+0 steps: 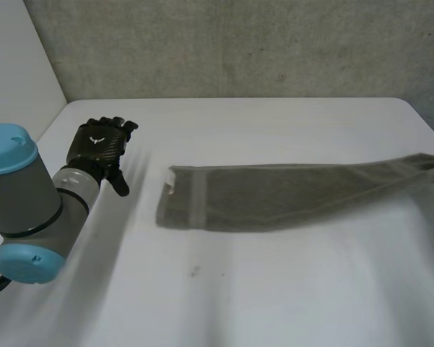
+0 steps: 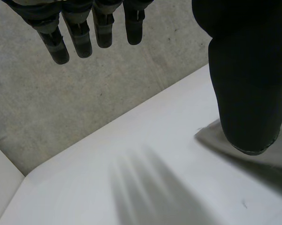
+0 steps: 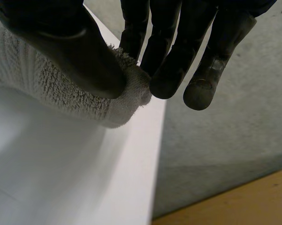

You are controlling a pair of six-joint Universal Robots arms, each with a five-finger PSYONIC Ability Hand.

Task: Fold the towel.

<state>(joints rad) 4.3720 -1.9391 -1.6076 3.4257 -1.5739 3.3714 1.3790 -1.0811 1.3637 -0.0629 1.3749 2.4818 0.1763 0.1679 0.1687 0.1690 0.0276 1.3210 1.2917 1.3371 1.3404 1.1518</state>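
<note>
Long grey-brown terry towel [image 1: 274, 196] stretched across white table [image 1: 224, 303]. Right hand [image 3: 80, 56] pinches its right end, thumb against fingers, at table edge. Left hand [image 1: 100, 148] open, empty, beside left end. Risk: shallow pinch slips; free end drags askew.

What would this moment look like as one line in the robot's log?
towel: long strip across table | right hand: pinching one end | left hand: open, clear of towel
</note>
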